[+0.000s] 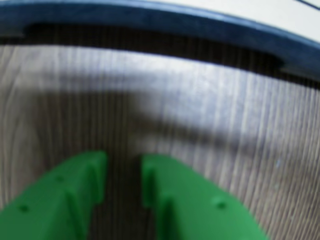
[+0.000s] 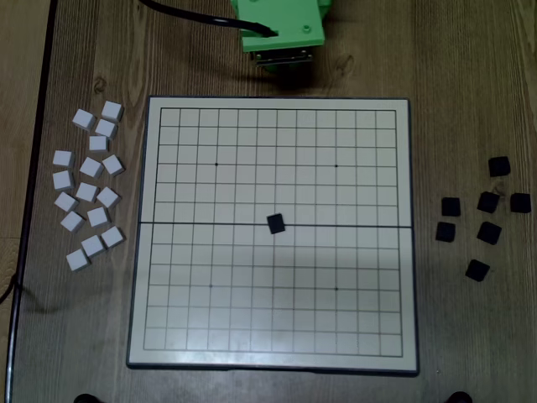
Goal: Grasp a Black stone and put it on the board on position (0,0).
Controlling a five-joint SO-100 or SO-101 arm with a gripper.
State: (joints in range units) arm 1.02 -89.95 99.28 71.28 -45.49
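Observation:
One Black stone (image 2: 275, 223) lies slightly askew near the middle of the board (image 2: 394, 353), just right of centre on the dark seam. Several more black stones (image 2: 488, 201) are scattered on the wooden table to the right of the board. In the overhead view the green arm (image 2: 281, 29) sits above the board's top edge. In the wrist view my gripper (image 1: 124, 160) hovers over bare wood, its green fingers (image 1: 80, 185) a narrow gap apart with nothing between them. The board's dark rim (image 1: 150, 20) curves across the top of that view.
Several white square blocks (image 2: 91, 189) lie in a loose cluster left of the board. A black cable (image 2: 189, 15) runs to the arm at the top. The table's left edge (image 2: 38, 168) runs down the overhead view.

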